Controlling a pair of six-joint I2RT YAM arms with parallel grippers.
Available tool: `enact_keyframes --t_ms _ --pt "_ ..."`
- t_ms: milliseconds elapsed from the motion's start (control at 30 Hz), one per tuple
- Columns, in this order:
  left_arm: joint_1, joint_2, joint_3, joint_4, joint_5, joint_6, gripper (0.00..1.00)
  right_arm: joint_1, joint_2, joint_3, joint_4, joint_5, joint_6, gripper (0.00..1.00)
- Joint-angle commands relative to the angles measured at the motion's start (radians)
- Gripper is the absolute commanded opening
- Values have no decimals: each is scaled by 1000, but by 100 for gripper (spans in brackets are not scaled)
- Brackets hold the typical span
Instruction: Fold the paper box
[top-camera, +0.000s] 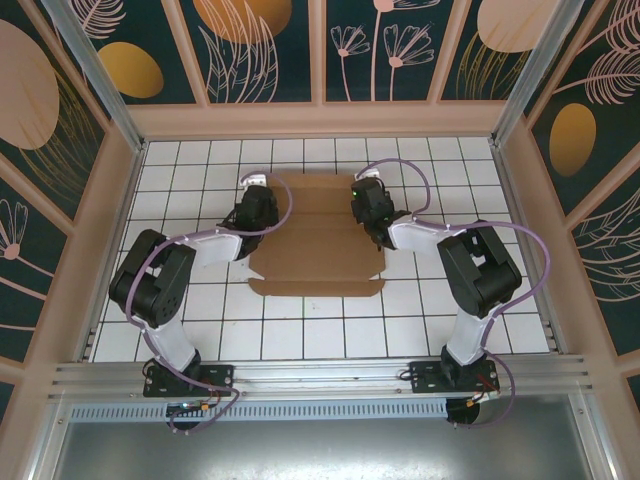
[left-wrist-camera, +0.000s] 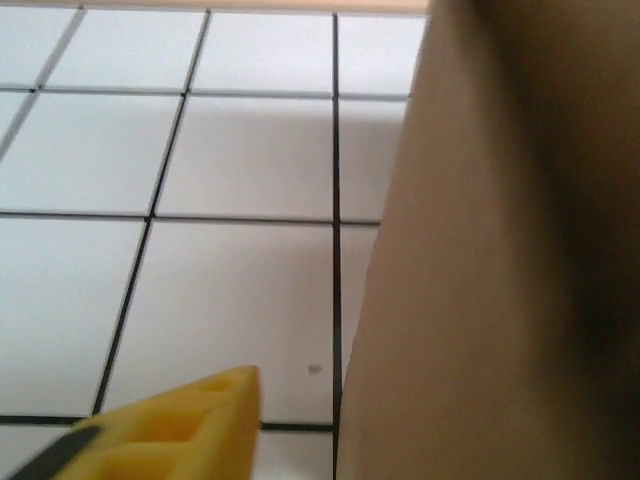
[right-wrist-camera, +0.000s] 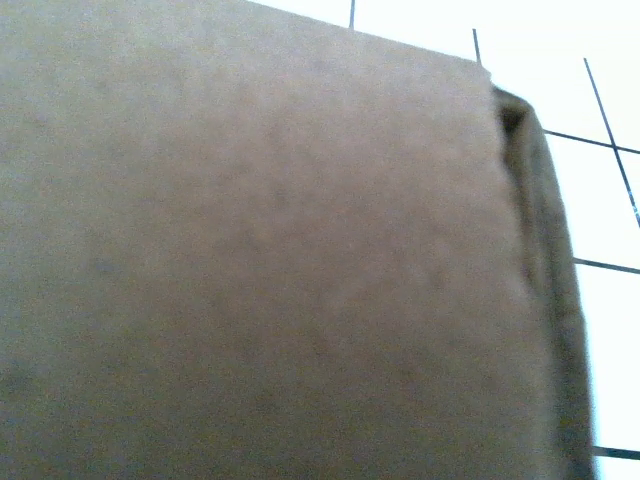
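The paper box (top-camera: 315, 250) is a plain brown cardboard sheet lying mostly flat in the middle of the tiled table, with a narrow flap along its near edge. My left gripper (top-camera: 260, 212) is at the sheet's left edge. In the left wrist view one yellow finger (left-wrist-camera: 190, 425) stands clear of a raised cardboard panel (left-wrist-camera: 500, 280), a strip of tile between them; the other finger is hidden behind the panel. My right gripper (top-camera: 368, 212) sits at the sheet's right edge. In the right wrist view the cardboard (right-wrist-camera: 270, 260) lies so close that it hides the fingers.
The table (top-camera: 200, 320) is white tile with dark grid lines, walled by pale frames at the back and both sides. Both arm bases stand on the metal rail (top-camera: 320, 375) along the near edge.
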Motion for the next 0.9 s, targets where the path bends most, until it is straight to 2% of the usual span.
enact_keyframes --t_ms 0,67,133,267,367,533,633,867 --pt "11 -43 -71 56 70 -31 47 -15 15 -49 -42 88 -39 0" --pt "11 -82 -107 100 92 -37 51 -15 8 -63 -18 89 -40 0" --pt "11 -110 -134 133 115 -40 54 -20 -3 -76 -2 65 -41 10" --pt "12 -180 -175 184 136 -54 65 -26 -66 -127 57 15 -52 48" --pt "11 -239 -205 216 160 -63 74 -37 -144 -171 106 -42 -54 70" --pt "12 -330 -251 246 209 -66 87 -45 -271 -249 187 -148 -58 98" --pt "11 -377 -292 268 241 -62 89 -48 -319 -281 221 -190 -59 99" --pt "11 -477 -357 327 270 -54 85 -32 -417 -371 309 -305 -80 99"
